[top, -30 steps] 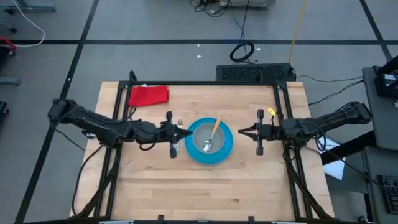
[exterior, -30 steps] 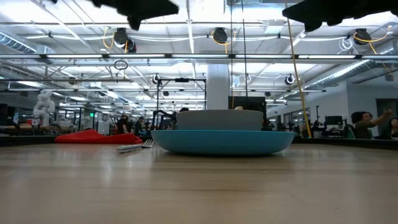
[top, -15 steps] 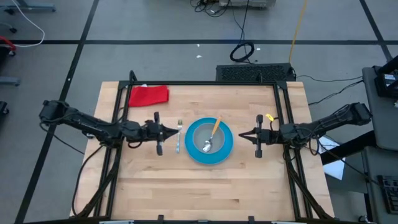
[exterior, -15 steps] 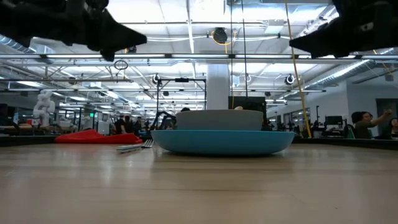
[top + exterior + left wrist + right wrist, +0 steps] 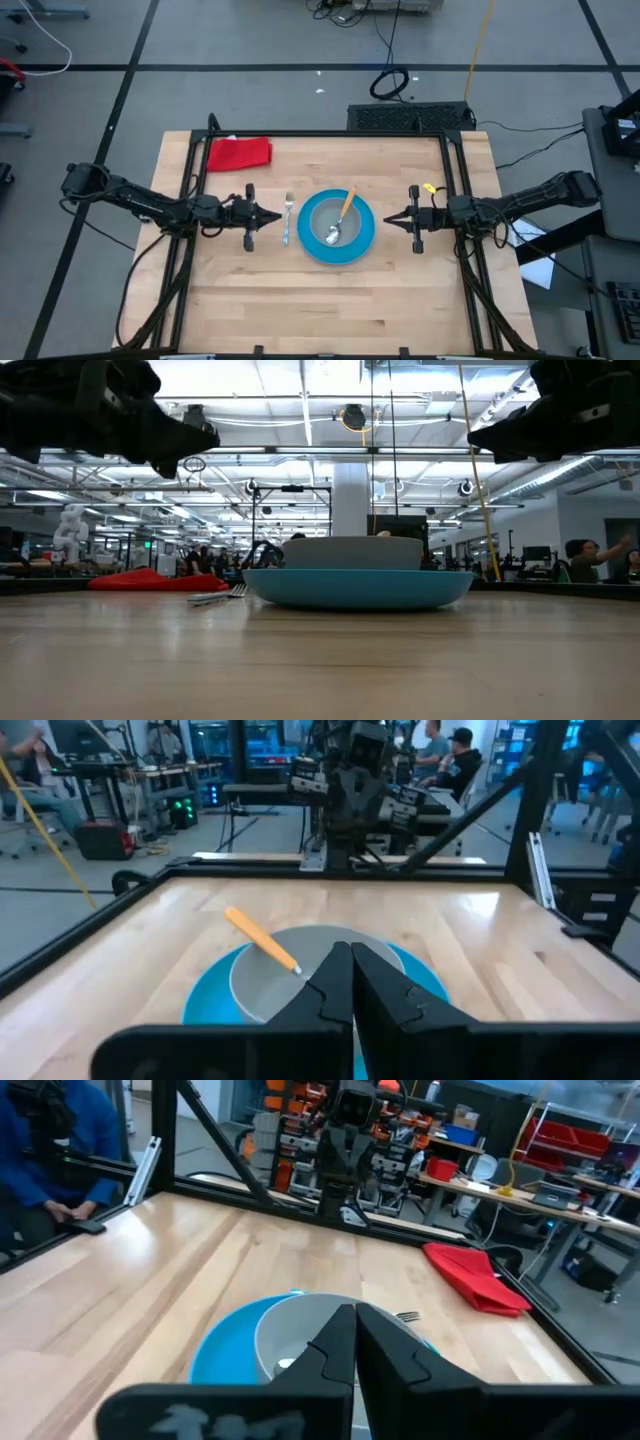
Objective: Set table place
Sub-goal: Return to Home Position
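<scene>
High view gives us the round bright-blue plate (image 5: 366, 241) mid light-wood surface (image 5: 330, 310), the small grey bowl (image 5: 318, 218) on it holding the orange-handled silver spoon (image 5: 343, 212), and the pale-handled silver fork (image 5: 287, 220) just beside. We see the left end effector (image 5: 274, 216) and the right end effector (image 5: 389, 217) flanking it, both pinched together, empty.

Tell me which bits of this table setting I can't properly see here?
- Spoon: left wrist view, scoop end hidden behind the shut left gripper; low view, the grey bowl hides almost all of it.
- Fork: right wrist view, only its tines show; the bowl and the right gripper hide the rest. Its handle pattern is too small in the high view.
- Blue plate: both wrist views, near edge hidden by that arm's gripper.
</scene>
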